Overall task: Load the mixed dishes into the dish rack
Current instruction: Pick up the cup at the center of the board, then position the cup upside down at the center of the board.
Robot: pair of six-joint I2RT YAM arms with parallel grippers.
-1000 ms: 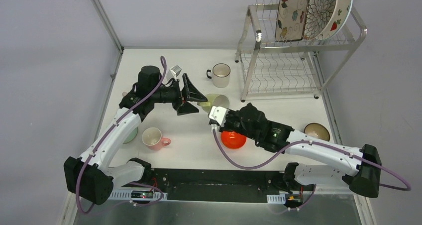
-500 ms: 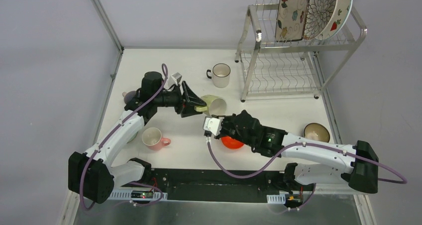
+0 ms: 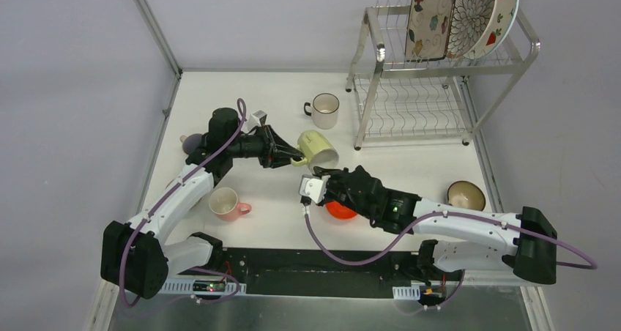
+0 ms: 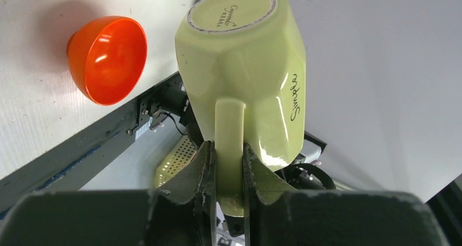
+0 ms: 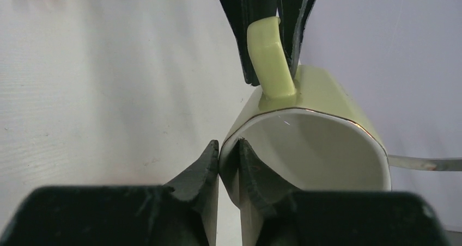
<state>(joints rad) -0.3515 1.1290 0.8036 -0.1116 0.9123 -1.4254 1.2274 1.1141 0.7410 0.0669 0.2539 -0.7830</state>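
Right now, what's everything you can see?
dish rack: one, silver, far right.
plates: two, patterned, upright on rack's top shelf.
white cup: one, white, beside the rack.
yellow cup: one, pale yellow, between both grippers.
pink cup: one, pink, near left.
orange bowl: one, orange, partly under right arm.
brown bowl: one, brown, near right.
mauve thing: one, mauve, beside left arm.
left gripper: one, black, shut on yellow cup's handle.
right gripper: one, black, astride its rim.

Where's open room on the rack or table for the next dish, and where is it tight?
Free: the lower shelf of the dish rack, bare wire; its upper shelf left of the floral plate; the table between the rack and the brown bowl; the far corner left of the white cup. Crowded: mid-table, around the yellow cup, red-orange bowl and pink cup.
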